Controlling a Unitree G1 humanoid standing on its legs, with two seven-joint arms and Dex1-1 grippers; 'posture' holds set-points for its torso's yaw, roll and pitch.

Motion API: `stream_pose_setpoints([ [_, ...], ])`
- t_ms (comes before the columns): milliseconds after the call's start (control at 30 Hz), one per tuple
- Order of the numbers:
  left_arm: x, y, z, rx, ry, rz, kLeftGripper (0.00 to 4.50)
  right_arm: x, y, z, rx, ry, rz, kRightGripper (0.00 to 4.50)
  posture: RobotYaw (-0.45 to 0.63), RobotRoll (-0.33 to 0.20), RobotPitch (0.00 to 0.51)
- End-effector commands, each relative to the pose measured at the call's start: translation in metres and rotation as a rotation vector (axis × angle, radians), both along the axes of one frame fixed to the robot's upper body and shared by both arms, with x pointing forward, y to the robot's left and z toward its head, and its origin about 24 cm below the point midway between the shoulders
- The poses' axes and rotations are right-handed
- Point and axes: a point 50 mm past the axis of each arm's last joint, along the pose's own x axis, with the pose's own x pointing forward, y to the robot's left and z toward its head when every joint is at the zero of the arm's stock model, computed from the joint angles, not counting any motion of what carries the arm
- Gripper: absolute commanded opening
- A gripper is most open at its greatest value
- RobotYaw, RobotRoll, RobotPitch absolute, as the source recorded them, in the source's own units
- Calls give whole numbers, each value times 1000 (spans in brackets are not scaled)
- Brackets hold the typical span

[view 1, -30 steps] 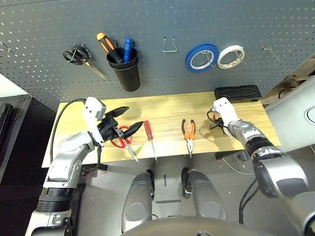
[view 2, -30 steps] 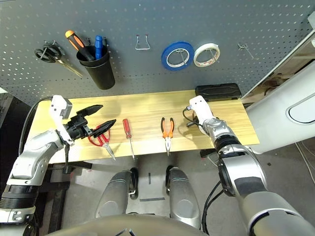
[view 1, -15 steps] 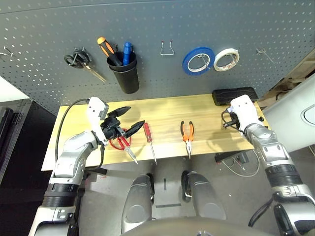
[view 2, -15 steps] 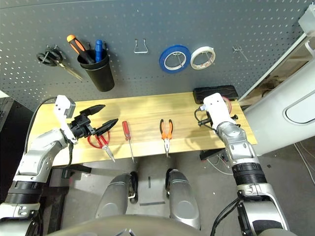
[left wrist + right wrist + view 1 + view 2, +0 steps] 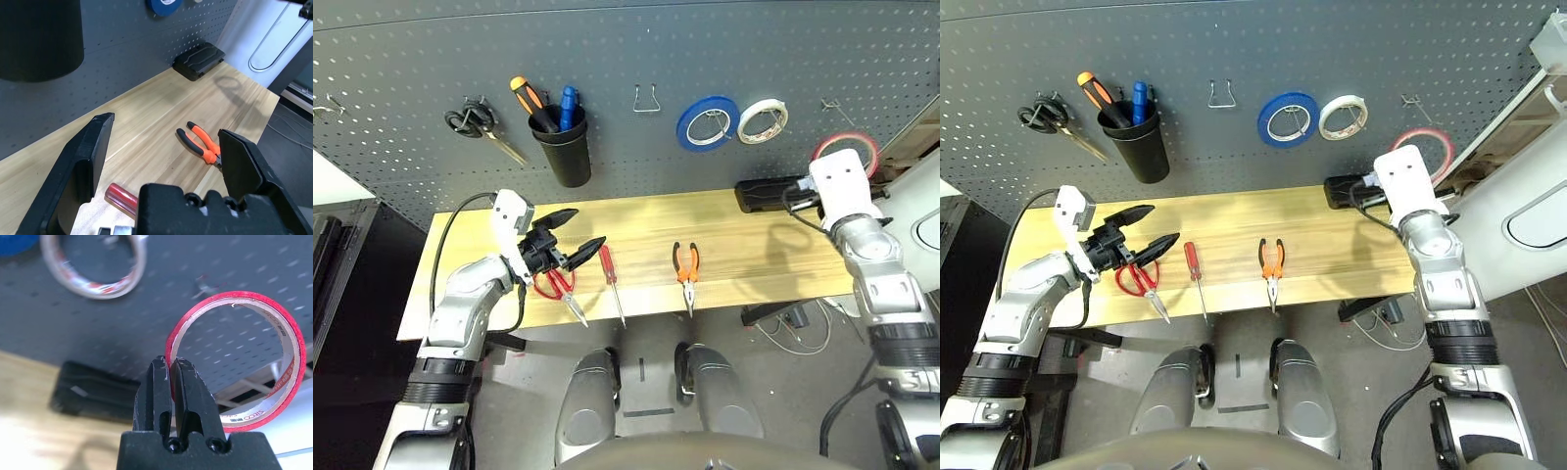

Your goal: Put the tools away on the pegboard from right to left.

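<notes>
Up at the pegboard [image 5: 636, 39], right pincer [image 5: 172, 368] clenched on the thin red tape ring [image 5: 234, 360], left pincer [image 5: 578, 235] spread wide above red-handled scissors [image 5: 555, 284], screwdriver [image 5: 610, 276] and pliers [image 5: 686, 266] lying on the wooden surface [image 5: 754, 245].

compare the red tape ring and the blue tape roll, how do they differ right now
The red tape ring is pinched by its rim in the shut right gripper and held up in front of the pegboard; the blue tape roll hangs on a pegboard hook. The red ring is a thin band; the blue roll has a thicker wall of tape. Red against blue in colour. Both are round, open-centred tape rings.
</notes>
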Motion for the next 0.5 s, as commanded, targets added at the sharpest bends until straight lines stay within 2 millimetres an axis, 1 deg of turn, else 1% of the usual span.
stream_pose_setpoints([
  [33, -1, -3, -4, 9, 7, -11, 4500, 6, -10, 4, 14, 1, -23, 17, -49, 0, 87],
  [267, 0, -5, -2, 0, -7, -16, 4500, 30, -24, 16, 23, 15, -22, 17, -40, 0, 79],
  [500, -7, -2, 7, -12, -50, -24, 4500, 49, -30, 20, 28, 33, -5, 17, -26, 0, 76],
])
